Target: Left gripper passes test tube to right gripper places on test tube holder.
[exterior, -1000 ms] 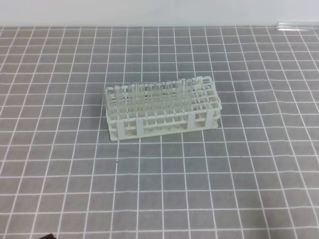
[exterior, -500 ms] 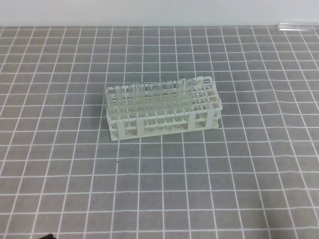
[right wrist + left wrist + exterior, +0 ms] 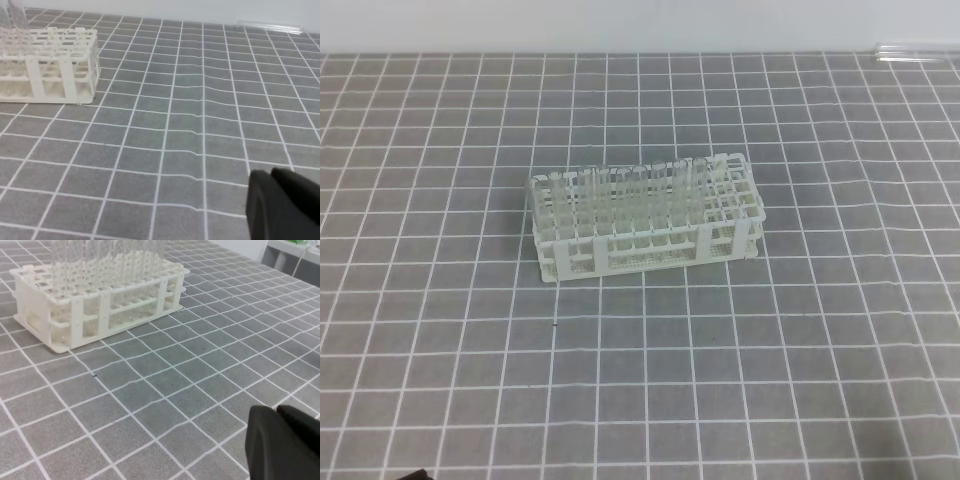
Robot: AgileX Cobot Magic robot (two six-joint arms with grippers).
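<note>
The white test tube holder stands mid-table, with several clear tubes upright in its left and middle holes. It also shows in the left wrist view and at the left of the right wrist view. One clear test tube lies flat at the far right edge of the mat, seen again as the test tube. My left gripper is low over the mat, well in front of the rack, fingers together and holding nothing. My right gripper is likewise shut and empty, far from the lying tube.
A grey mat with a white grid covers the table, ending at a white wall behind. A dark sliver of arm shows at the bottom left edge. White furniture stands beyond the table.
</note>
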